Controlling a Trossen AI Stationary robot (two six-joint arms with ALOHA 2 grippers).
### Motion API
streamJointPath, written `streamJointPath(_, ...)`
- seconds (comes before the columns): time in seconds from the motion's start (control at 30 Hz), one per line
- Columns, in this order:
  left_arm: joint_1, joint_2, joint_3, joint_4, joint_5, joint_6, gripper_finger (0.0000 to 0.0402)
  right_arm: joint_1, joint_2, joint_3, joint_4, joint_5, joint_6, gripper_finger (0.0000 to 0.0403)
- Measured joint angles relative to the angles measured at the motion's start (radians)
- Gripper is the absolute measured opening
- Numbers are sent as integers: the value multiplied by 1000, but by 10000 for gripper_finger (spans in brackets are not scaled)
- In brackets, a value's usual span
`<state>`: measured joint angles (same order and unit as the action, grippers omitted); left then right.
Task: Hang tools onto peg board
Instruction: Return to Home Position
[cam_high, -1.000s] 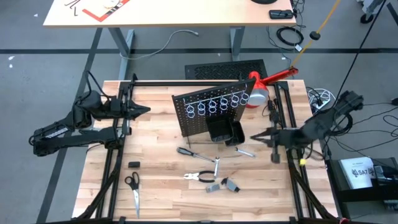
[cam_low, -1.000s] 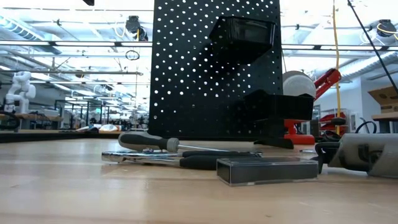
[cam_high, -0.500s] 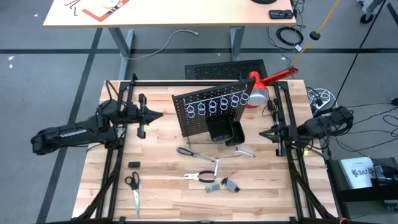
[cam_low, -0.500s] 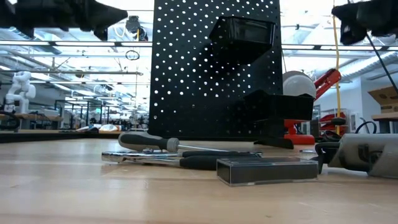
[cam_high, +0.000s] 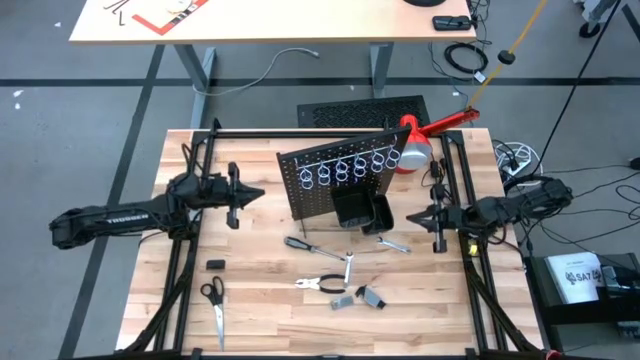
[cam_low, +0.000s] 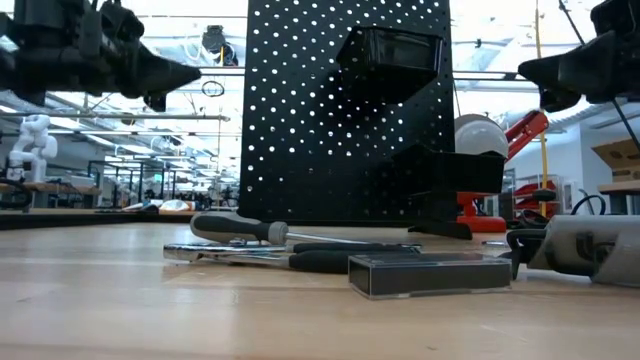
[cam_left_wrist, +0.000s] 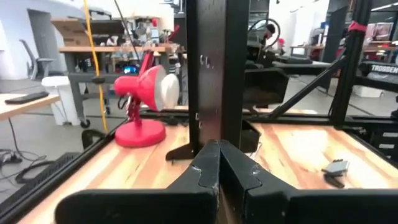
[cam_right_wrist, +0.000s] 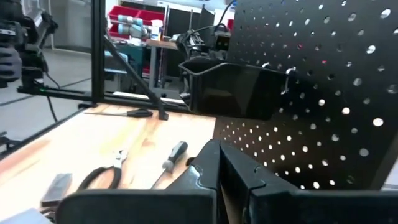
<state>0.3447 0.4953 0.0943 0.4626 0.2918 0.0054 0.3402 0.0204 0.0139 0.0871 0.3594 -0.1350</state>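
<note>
The black peg board (cam_high: 335, 178) stands upright on its base at the table's middle, carrying a row of silver rings (cam_high: 350, 170) and a black bin (cam_high: 360, 210). On the table in front of it lie the tools: a dark-handled screwdriver (cam_high: 300, 245), black-handled pliers (cam_high: 320, 284), thin wrenches (cam_high: 348, 268) and grey pieces (cam_high: 372, 296). My left gripper (cam_high: 258, 193) hovers shut to the left of the board, pointing level at it. My right gripper (cam_high: 410, 218) hovers shut to the right of the bin. Both show above the table in the low view, my left gripper (cam_low: 190, 72) and my right gripper (cam_low: 525, 70).
A red desk lamp (cam_high: 418, 140) stands behind the board's right end. Scissors (cam_high: 213, 305) and a small black block (cam_high: 215, 264) lie near the table's left front. Black frame rails (cam_high: 190, 250) run along both side edges. Bare wood lies left of the board.
Both grippers have come down toward the table, entering the low view from above, and stay shut. My left gripper has also gone a little toward the peg board. The tools and board have not moved.
</note>
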Motion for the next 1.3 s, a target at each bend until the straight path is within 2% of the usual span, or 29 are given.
streamJointPath(0.23, 0, -1, -87, 90, -44, -25, 4, -46, -2, 0, -15, 0, -31, 0)
streamJointPath(0.5, -1, -11, -87, 55, -48, 8, 4, -65, -2, 1, -18, -13, -36, 0)
streamJointPath(0.63, -1, -48, -87, 28, -12, 0, 4, -65, -3, 1, -20, -25, -31, 0)
streamJointPath(0.9, -7, -248, -88, -139, -5, 9, 4, -65, -3, 3, -28, -26, -24, 0)
streamJointPath(1.13, -7, -494, -88, -421, -40, 26, 4, -65, -19, 69, -246, -25, 71, 0)
streamJointPath(1.3, -7, -495, -87, -418, -58, 54, 4, -64, -19, 75, -285, -25, 89, 0)
